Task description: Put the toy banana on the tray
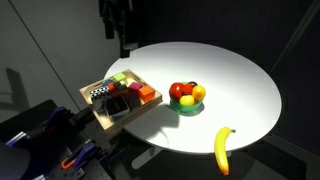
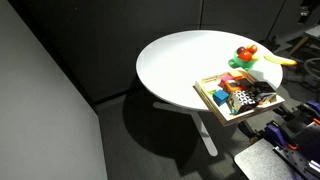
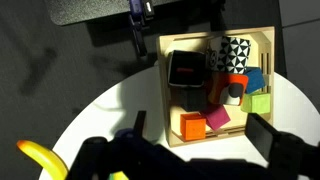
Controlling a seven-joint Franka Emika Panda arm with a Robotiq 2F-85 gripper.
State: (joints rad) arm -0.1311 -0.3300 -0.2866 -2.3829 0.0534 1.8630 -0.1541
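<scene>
The yellow toy banana (image 1: 223, 150) lies on the round white table (image 1: 240, 80) near its front edge; it also shows in an exterior view (image 2: 277, 60) and at the lower left of the wrist view (image 3: 40, 157). The wooden tray (image 1: 105, 120) sits at the table's edge, holding coloured blocks and dark items, and shows in an exterior view (image 2: 212, 100) and the wrist view (image 3: 163, 100). My gripper (image 1: 124, 44) hangs high above the tray, apart from the banana. In the wrist view the gripper (image 3: 200, 120) is open and empty.
A green bowl (image 1: 190, 109) with red, orange and yellow toy fruit stands mid-table between tray and banana, and shows in an exterior view (image 2: 240, 66). Dark equipment (image 1: 45, 140) sits beside the tray, off the table. The surroundings are dark.
</scene>
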